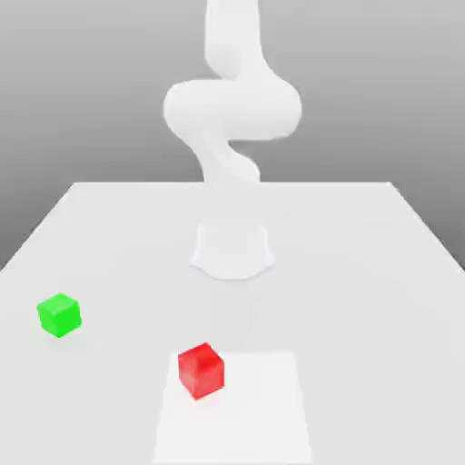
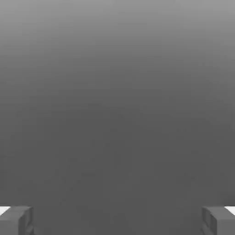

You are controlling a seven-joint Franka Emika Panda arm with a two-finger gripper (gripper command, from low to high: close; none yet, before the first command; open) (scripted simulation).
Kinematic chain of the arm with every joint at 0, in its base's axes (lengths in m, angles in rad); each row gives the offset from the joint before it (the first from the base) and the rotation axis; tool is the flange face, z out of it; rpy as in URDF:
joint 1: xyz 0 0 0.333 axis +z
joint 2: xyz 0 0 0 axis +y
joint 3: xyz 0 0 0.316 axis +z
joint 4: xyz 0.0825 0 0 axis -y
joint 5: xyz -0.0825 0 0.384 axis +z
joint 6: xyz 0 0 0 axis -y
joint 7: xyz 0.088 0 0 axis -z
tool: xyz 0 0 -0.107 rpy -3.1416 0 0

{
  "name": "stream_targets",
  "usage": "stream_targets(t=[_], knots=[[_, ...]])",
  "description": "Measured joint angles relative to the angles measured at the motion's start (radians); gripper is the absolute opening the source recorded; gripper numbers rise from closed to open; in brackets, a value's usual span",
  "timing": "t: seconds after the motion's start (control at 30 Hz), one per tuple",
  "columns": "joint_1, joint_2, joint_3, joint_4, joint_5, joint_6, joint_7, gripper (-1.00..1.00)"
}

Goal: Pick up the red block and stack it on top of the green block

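The red block (image 1: 201, 371) sits on the white counter (image 1: 363, 272), near the front edge in the exterior view and a little to the exterior view's left of the middle. It rests at the corner of a brighter white patch (image 1: 250, 409) on the counter, with one edge turned toward the camera, so it stands slightly rotated. Nothing touches it.

The green block (image 1: 59, 314) also lies on the counter, well apart from the red one, farther toward the exterior view's left and a bit farther back. It stands flat and alone.

The white arm (image 1: 232, 109) rises from its round base (image 1: 232, 250) at the middle of the counter, behind both blocks, and bends upward out of the frame.

In the hand view the pincer (image 2: 117, 220) is spread wide: its two grey fingertips (image 2: 16, 220) sit at opposite edges of the picture with a broad gap between them, and nothing is held there. Behind them is a plain grey backdrop.
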Motion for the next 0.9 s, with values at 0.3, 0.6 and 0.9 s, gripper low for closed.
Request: stream_targets(t=[0.3,0.6,0.9], knots=[[-0.176,0.276,0.139,-0.171,-0.09,0.161,0.344,0.0],[-0.283,0.54,0.176,-0.339,-0.116,0.322,0.635,0.0],[-0.293,0.729,0.169,-0.461,0.024,0.474,0.747,0.0]])
